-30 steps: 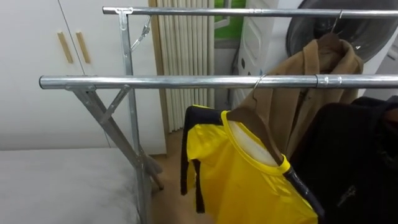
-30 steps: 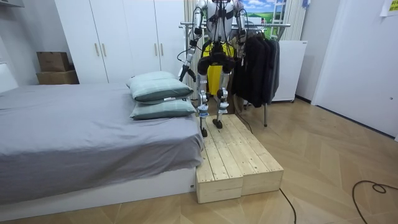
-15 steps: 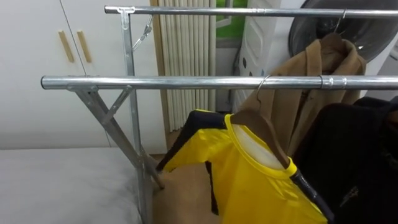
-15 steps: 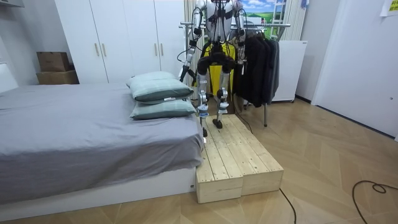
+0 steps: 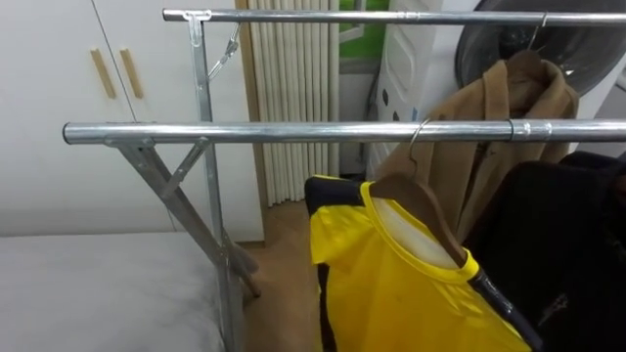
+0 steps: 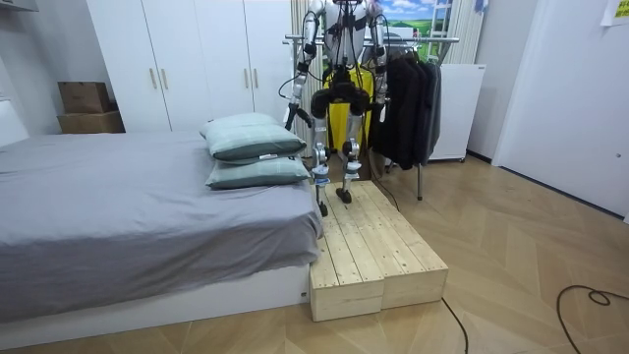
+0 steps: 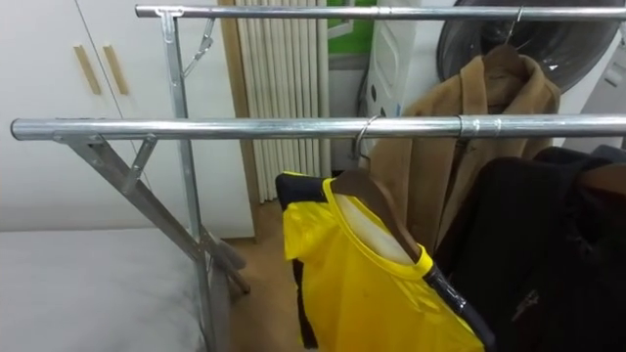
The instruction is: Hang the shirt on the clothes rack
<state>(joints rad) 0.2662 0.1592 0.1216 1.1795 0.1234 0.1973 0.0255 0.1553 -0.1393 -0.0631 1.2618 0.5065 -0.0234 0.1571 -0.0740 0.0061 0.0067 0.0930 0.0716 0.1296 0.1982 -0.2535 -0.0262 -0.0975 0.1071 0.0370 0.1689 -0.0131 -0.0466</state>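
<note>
Room view: by the bed we stand on a wooden platform, prob. for reach to the clothes rack. Yellow shirt hangs from front rail on wooden hanger, hook seemingly over rail, in the free spot beside dark clothes. Hanger sits tilted; shirt's hem cut off at btm. Hands apart or clamped: can't tell.

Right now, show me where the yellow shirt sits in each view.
Left eye view: yellow shirt lower centre-right, hung under the near rail.
Right eye view: yellow shirt lower centre, under that rail.
Room view: yellow shirt beyond the robot's legs.
Shared landmark: dark clothes hanging just right of it.
</note>
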